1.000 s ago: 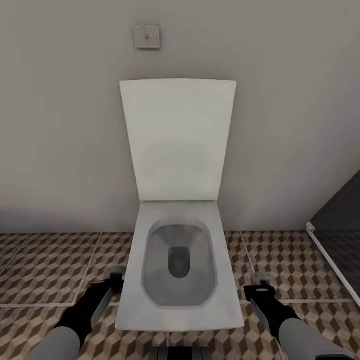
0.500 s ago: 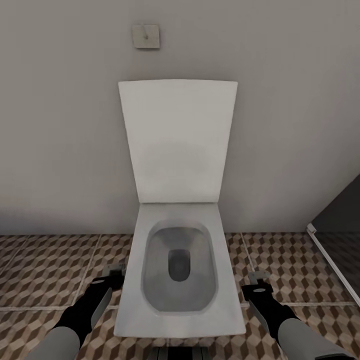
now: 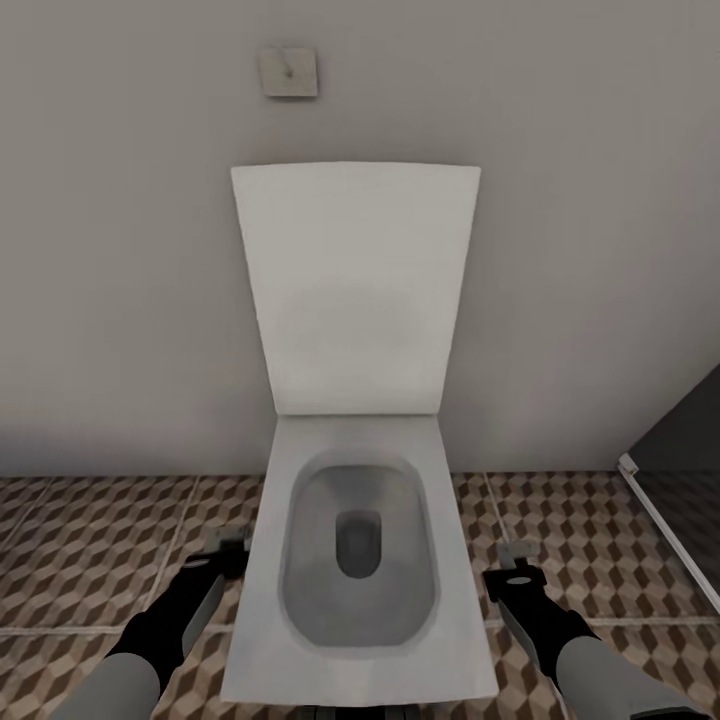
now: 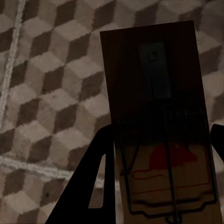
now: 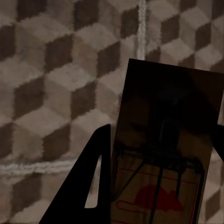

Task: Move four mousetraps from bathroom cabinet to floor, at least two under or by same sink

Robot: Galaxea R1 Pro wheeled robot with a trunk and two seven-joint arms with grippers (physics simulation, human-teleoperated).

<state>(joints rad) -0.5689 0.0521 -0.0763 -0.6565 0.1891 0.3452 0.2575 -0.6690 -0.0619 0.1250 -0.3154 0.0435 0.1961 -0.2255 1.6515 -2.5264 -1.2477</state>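
Gripping mousetraps (image 4: 158,135) (image 5: 163,154) | both jaws clamped, one each | near ends cropped

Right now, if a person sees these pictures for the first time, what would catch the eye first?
First comes the white toilet in the middle of the head view, lid raised against the grey wall, on the cube-patterned bathroom floor. Then the wrist views: the left gripper holds a mousetrap over the tiles, and the right gripper holds another mousetrap.
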